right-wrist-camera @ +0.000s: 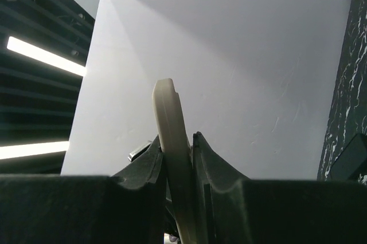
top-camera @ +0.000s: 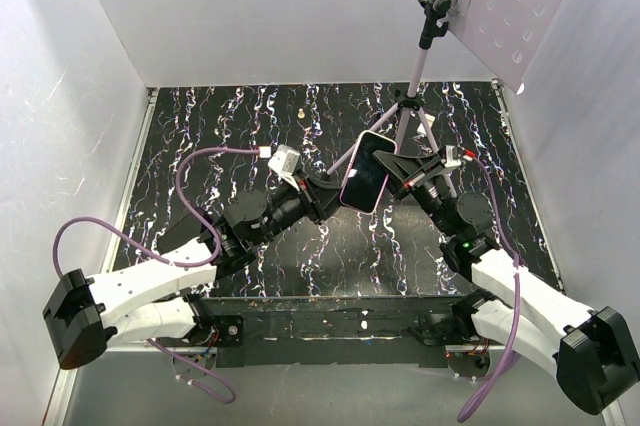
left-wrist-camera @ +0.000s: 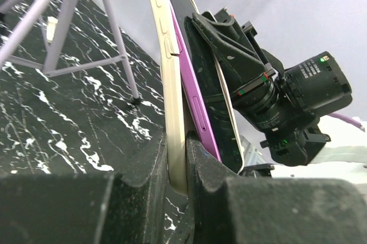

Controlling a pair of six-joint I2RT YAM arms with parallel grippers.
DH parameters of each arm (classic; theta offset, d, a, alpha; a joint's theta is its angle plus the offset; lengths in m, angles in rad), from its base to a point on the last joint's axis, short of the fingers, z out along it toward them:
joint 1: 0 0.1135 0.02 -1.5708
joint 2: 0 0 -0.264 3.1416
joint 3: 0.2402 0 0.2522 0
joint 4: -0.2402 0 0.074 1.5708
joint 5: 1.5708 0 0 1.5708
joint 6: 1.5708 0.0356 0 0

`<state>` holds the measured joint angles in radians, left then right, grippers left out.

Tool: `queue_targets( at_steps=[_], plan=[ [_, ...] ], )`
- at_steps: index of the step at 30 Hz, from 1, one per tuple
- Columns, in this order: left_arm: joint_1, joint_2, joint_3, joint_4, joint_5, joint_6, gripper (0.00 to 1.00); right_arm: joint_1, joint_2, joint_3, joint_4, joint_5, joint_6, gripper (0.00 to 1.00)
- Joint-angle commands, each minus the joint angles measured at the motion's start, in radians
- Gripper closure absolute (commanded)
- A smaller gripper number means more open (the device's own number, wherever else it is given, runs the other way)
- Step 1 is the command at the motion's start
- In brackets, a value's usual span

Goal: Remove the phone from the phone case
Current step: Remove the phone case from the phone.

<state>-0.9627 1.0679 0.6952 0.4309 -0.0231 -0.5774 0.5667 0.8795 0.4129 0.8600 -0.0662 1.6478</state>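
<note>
Left gripper point(top-camera: 337, 189), right gripper point(top-camera: 399, 168) pinch one case point(left-wrist-camera: 164, 55) holding one phone point(top-camera: 368, 172).

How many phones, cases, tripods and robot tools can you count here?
Phone: 1
Phone case: 1
Tripod: 1
Tools: 2, left tool and right tool
Total: 5
</note>
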Motion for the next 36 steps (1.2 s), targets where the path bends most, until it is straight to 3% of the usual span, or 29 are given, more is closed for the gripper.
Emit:
queue_targets(
  at_steps=[1,4,8,11,13,17,22,27,30,36],
  plan=[
    [0.050,0.018,-0.088,-0.146,-0.425,0.284,1.00,0.081,-0.045,0.040,0.264,-0.103,0.297,0.99],
    [0.048,0.029,-0.089,-0.133,-0.491,0.368,1.00,0.082,-0.073,0.033,0.201,-0.078,0.287,0.99],
    [0.047,0.024,-0.089,-0.130,-0.463,0.401,1.00,0.084,-0.025,0.035,0.296,-0.064,0.300,0.99],
    [0.050,0.004,-0.088,-0.170,-0.292,0.329,1.00,0.085,0.018,0.056,0.404,-0.063,0.247,0.99],
    [0.051,-0.023,-0.066,-0.222,-0.102,0.240,1.00,0.079,0.018,0.072,0.340,-0.099,0.183,0.99],
    [0.051,-0.089,-0.023,-0.319,0.127,0.111,0.99,0.079,0.000,0.082,0.220,-0.182,0.031,0.99],
    [0.053,-0.151,0.018,-0.421,0.241,0.025,0.60,0.059,-0.030,0.105,0.085,-0.305,-0.107,0.99],
    [0.093,-0.138,0.096,-0.555,0.357,0.027,0.36,0.038,-0.049,0.194,-0.141,-0.464,-0.288,0.99],
    [0.137,-0.164,0.113,-0.632,0.399,0.054,0.31,-0.010,-0.112,0.225,-0.334,-0.489,-0.367,0.99],
    [0.179,-0.319,0.053,-0.609,0.324,0.042,0.30,-0.082,-0.142,0.254,-0.378,-0.553,-0.375,0.99]
  ],
)
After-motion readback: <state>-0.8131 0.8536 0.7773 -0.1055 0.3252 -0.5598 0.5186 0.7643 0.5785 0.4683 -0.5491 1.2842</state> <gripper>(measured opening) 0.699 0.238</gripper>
